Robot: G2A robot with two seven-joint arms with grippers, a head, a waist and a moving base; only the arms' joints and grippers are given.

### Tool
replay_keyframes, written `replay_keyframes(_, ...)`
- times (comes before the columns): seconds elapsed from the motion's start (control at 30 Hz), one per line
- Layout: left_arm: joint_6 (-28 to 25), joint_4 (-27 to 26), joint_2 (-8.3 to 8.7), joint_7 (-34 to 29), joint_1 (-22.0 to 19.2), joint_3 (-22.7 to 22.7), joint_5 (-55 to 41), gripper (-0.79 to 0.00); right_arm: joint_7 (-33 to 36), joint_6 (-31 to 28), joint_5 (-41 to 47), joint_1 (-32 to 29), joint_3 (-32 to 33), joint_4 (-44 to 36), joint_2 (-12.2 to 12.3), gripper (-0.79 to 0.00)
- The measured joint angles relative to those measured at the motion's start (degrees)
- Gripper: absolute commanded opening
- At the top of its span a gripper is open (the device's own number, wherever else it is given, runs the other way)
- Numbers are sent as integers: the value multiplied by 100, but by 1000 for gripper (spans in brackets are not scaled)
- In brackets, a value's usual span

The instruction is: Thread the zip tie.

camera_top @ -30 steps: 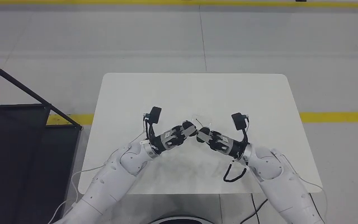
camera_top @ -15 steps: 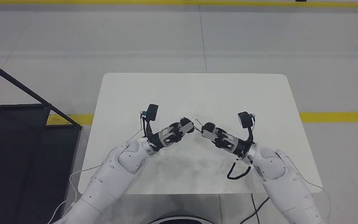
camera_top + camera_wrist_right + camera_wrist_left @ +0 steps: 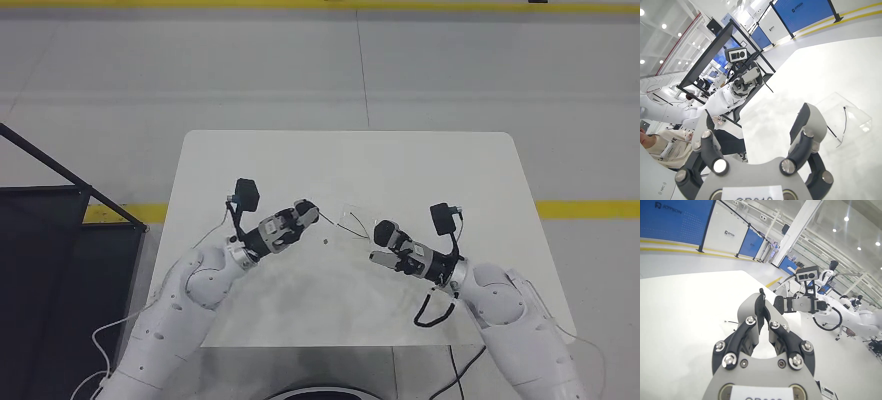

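Note:
My left gripper (image 3: 762, 302) is shut on a thin black zip tie (image 3: 762, 292) whose end pokes out past the fingertips. Across the table in the right wrist view, that same zip tie (image 3: 768, 87) juts from the left gripper (image 3: 751, 78). My right gripper (image 3: 755, 117) is open and holds nothing. A second black zip tie (image 3: 845, 121) lies on a small clear stand (image 3: 857, 117) just beyond it. From above, the left gripper (image 3: 305, 212) and right gripper (image 3: 385, 235) face each other with the clear stand (image 3: 357, 216) between them.
The white table (image 3: 450, 170) has bare surface toward its far edge and both sides. A black frame (image 3: 40, 260) stands off the table's left side. A small dark speck (image 3: 325, 240) lies on the table near the left gripper.
The two grippers were tip to tip over the table's middle a second ago. They have drawn apart, the left arm going left and the right arm going right.

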Motion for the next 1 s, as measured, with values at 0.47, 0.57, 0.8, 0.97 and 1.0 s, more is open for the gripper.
replay_keyframes(0.47, 67, -527, 196, -777, 574, -820, -923, -785, -139, 1605, -3177, 262, -314, -1361, -76, 0)
replay_keyframes(0.57, 60, -546, 204, -805, 586, -859, -985, -785, -120, 1641, -3188, 266, -324, -1365, -77, 0)
replay_keyframes(0.8, 98, -561, 202, -785, 593, -856, -995, -785, -139, 1619, -3193, 261, -333, -1375, -77, 0)
replay_keyframes(0.97, 278, -701, 226, -828, 690, -1003, -1248, -785, 78, 1958, -4071, 523, -847, -1558, -159, 0)
replay_keyframes(1.0, 278, -718, 234, -851, 714, -1041, -1263, -785, 181, 2116, -4280, 611, -993, -1606, -187, 0)
